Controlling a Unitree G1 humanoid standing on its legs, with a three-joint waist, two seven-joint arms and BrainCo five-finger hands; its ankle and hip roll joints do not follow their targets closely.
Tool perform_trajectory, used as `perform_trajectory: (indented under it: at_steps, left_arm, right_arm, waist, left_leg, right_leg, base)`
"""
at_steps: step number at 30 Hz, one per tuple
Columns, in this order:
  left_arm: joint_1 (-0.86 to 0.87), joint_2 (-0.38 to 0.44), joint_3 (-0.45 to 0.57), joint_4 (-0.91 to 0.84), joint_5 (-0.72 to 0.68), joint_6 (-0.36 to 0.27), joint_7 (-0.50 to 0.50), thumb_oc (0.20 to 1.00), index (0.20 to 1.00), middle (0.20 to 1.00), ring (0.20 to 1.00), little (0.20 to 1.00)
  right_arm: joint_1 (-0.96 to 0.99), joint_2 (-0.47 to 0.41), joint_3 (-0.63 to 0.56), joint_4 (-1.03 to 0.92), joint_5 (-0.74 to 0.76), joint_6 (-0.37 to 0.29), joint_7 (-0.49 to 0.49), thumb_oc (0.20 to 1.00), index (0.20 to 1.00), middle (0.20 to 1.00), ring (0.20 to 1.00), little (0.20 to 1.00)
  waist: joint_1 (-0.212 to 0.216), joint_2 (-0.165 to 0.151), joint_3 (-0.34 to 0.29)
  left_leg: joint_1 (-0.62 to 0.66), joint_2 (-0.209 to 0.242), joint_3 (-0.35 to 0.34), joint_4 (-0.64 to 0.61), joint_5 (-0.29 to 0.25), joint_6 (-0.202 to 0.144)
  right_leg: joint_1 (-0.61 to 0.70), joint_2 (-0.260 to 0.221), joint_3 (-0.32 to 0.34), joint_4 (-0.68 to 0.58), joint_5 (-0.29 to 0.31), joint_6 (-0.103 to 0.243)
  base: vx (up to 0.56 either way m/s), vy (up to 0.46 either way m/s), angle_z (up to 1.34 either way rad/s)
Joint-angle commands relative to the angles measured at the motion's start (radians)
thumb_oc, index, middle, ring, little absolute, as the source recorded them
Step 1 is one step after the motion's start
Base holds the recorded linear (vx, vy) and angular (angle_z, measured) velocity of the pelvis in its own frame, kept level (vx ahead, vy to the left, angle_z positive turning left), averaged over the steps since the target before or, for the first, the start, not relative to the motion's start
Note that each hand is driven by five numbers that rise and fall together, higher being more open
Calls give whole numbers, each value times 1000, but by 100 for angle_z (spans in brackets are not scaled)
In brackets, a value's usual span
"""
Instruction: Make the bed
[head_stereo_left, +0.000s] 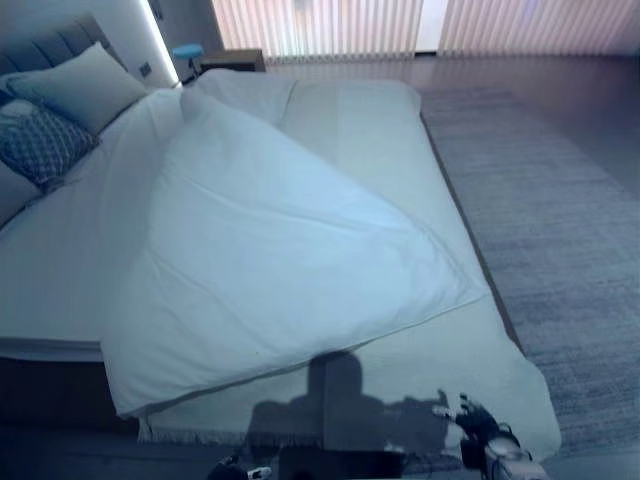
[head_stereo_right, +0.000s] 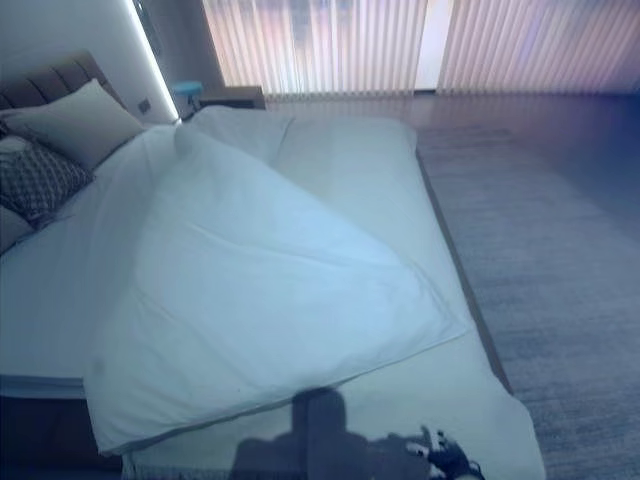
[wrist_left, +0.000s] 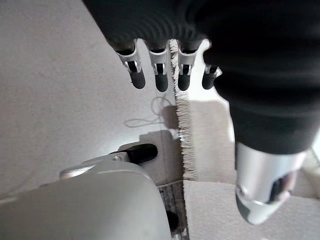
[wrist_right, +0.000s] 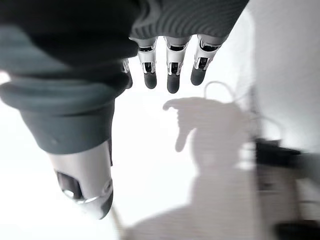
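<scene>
A white duvet (head_stereo_left: 270, 250) lies crumpled and folded diagonally across the bed, leaving the pale bedspread (head_stereo_left: 370, 130) bare on the far right and along the near side. The bedspread's fringed edge (wrist_left: 184, 130) hangs at the near side of the bed. A plain pillow (head_stereo_left: 85, 85) and a patterned pillow (head_stereo_left: 40, 140) rest by the headboard at the upper left. My right hand (head_stereo_left: 478, 422) hovers over the near right corner of the bed, its fingers (wrist_right: 172, 75) straight and holding nothing. My left hand (wrist_left: 161, 75) is open over the fringed edge, apart from it.
A grey rug (head_stereo_left: 560, 230) runs along the bed's right side. A dark nightstand (head_stereo_left: 230, 60) stands at the far end near the padded headboard (head_stereo_left: 50, 45). Vertical blinds (head_stereo_left: 400, 25) cover the back wall.
</scene>
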Motion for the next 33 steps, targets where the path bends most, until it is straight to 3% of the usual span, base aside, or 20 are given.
perform_trajectory:
  at_steps: [1,6,13,21,23,33]
  left_arm:
    - [-79,-17,-45,23,-54,-22,25,1000,1000,1000,1000,1000]
    - [-99,-24,-71,6,-90,-24,50,1000,1000,1000,1000,1000]
    - [-132,-40,-121,-31,-175,-28,94,1000,1000,1000,1000,1000]
    - [-141,-35,-197,-87,-189,-44,124,1000,1000,1000,1000,1000]
    - [-140,-32,-230,-129,-202,-57,141,1000,1000,1000,1000,1000]
    - [-176,-28,-295,-211,-231,-78,189,1000,1000,1000,1000,1000]
  right_arm:
    - [-147,-10,5,-73,90,-66,-43,1000,1000,1000,1000,1000]
    - [-260,-4,14,-114,169,-90,-100,1000,1000,1000,1000,1000]
    - [-497,21,-59,5,372,-144,-207,1000,1000,1000,1000,1000]
    - [-792,-86,-53,237,333,-108,-280,1000,1000,1000,1000,1000]
    - [-883,-136,-48,312,301,-100,-338,1000,1000,1000,1000,1000]
    - [-1071,-224,10,435,220,-30,-432,1000,1000,1000,1000,1000]
  waist:
    - [-3,-34,53]
    - [8,-34,79]
    - [35,-29,111]
    - [76,-28,140]
    - [94,-19,155]
    - [124,-5,196]
  left_leg:
    - [-36,-66,26,0,-7,-2]
    - [-88,-66,25,0,7,-3]
    - [-171,-67,10,0,23,-4]
    - [-262,-72,-24,0,42,-9]
    - [-294,-75,-39,0,51,-12]
    - [-394,-78,-86,0,80,-25]
  right_leg:
    - [22,-23,60,5,3,68]
    - [-31,-24,67,6,15,68]
    - [-111,-22,67,5,28,67]
    - [-190,-19,58,5,40,67]
    - [-214,-21,49,5,42,66]
    - [-290,-19,12,5,54,67]
  base:
    - [-2,6,-10]
    - [0,1,-1]
    - [8,1,-1]
    - [6,-4,2]
    - [-2,-14,16]
    - [-20,-22,18]
